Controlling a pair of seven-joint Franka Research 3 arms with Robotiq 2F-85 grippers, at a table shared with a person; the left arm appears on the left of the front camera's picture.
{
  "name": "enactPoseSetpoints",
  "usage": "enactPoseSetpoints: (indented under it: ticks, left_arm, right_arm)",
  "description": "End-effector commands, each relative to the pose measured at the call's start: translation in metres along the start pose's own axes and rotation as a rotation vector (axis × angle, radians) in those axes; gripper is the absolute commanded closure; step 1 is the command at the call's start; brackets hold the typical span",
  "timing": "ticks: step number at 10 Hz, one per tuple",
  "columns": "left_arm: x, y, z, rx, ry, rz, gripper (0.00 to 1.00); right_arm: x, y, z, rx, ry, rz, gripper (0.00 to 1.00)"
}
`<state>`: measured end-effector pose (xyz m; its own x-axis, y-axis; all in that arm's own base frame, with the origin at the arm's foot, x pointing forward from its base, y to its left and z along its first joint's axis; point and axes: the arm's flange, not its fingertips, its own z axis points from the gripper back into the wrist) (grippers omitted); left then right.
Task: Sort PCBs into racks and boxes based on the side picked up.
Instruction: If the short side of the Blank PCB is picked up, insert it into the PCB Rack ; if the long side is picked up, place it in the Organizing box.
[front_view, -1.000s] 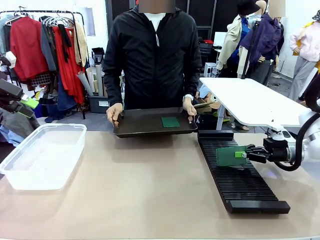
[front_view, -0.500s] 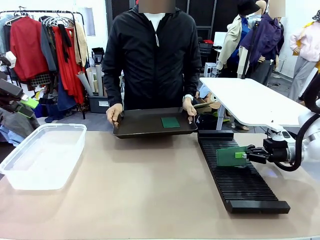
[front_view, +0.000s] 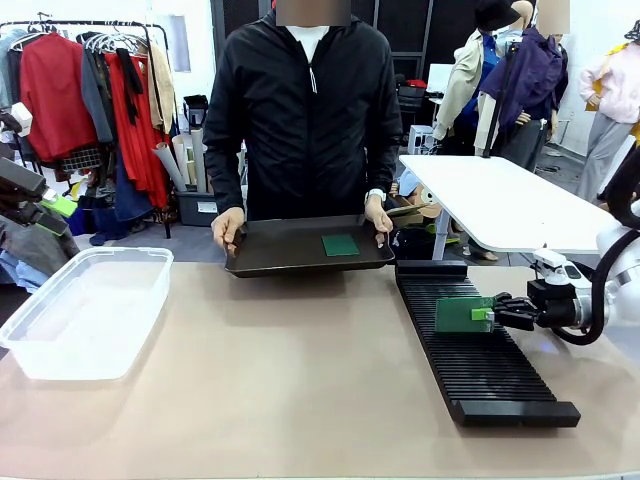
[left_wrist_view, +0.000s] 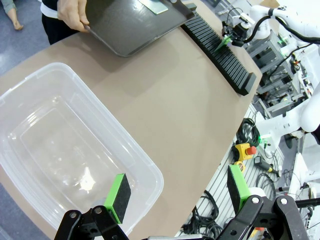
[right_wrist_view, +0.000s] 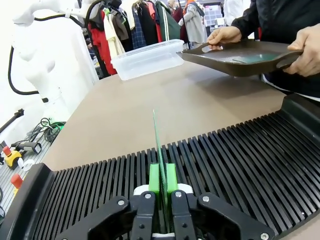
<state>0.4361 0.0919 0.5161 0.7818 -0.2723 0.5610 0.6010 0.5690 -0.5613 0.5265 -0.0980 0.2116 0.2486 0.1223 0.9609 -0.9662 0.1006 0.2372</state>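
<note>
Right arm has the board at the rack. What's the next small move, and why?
Probably open the right gripper and back off: the thin green PCB stands upright with its lower edge in a slot of the long black slotted rack.

Bench (front_view: 300, 390): tan matte top. Two things lie directly on it.
Clear plastic tub (front_view: 60, 362): at left edge, toward far left corner. Open side up, rounded corners, rim all round, sits flat, slightly skewed to bench edges.
Black slotted rack (front_view: 490, 385): right side of bench. Long axis runs from far edge toward near edge, near end stops short of near edge. Narrow slots run across its width.
Tub and rack well apart, wide stretch of bench top between them.
</note>
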Motion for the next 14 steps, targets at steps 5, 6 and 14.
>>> enactPoseSetpoints:
  ticks: [5,6,14]
  left_arm:
    - [0.000,0.000,0.000,-0.006,-0.003,-0.001,0.00]
    - [0.000,0.000,0.000,-0.006,-0.003,-0.001,0.00]
    - [0.000,0.000,0.000,-0.006,-0.003,-0.001,0.00]
  right_arm:
    - [0.000,-0.001,0.002,0.008,0.038,0.020,0.60]
    - [0.001,-0.001,0.002,0.009,0.036,0.018,0.50]
    - [0.020,-0.006,0.022,-0.004,-0.008,-0.007,0.00]
